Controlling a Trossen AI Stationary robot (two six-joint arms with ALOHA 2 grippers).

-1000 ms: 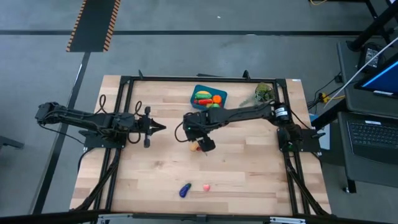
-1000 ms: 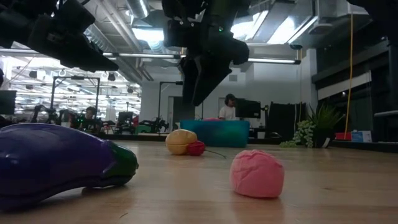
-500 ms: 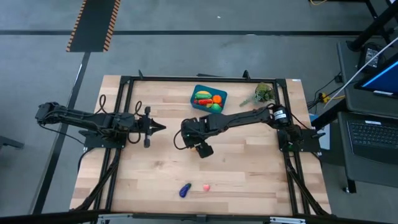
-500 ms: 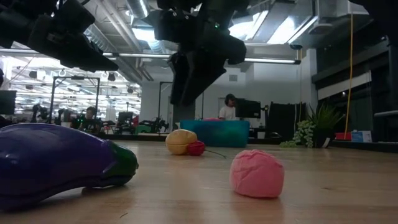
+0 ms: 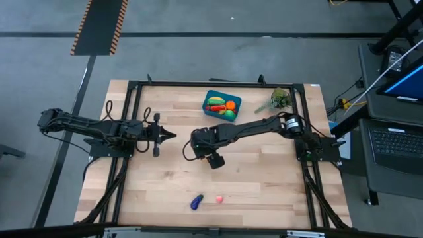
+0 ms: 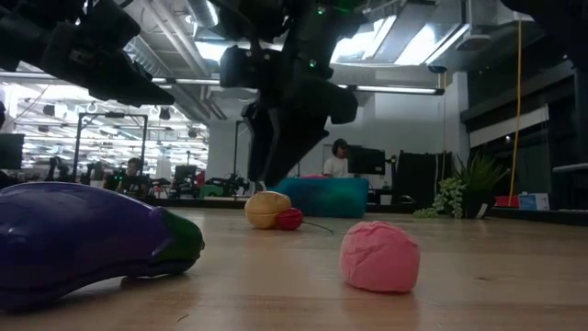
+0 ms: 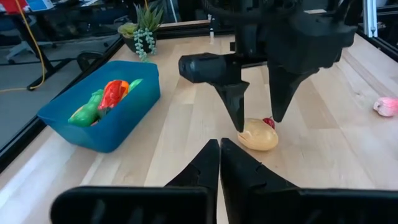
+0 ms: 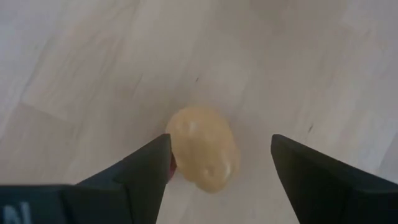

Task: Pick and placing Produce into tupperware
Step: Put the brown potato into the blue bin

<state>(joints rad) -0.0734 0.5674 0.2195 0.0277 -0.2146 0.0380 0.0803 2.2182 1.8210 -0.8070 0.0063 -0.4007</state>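
Right gripper (image 7: 256, 121) hangs open and empty above the tan potato (image 8: 203, 155) at mid-bench (image 5: 264, 185).
Lower straight down so the jaws straddle only the potato; a small red piece (image 7: 268, 122) touches it, perhaps a cherry. The blue tub (image 5: 221, 104) sits at the far edge; the left gripper (image 5: 170, 136) waits shut.

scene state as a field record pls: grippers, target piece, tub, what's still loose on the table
right gripper: open, poised above the tan piece, jaws either side, not touching it
left gripper: shut, waiting at table's left, empty
tan piece: on the wood, mid-table, a small red piece right beside it
tub: blue, far edge of table, already holds orange, red and green pieces
loose near front edge: purple eggplant, pink piece
plant sprig: right of tub
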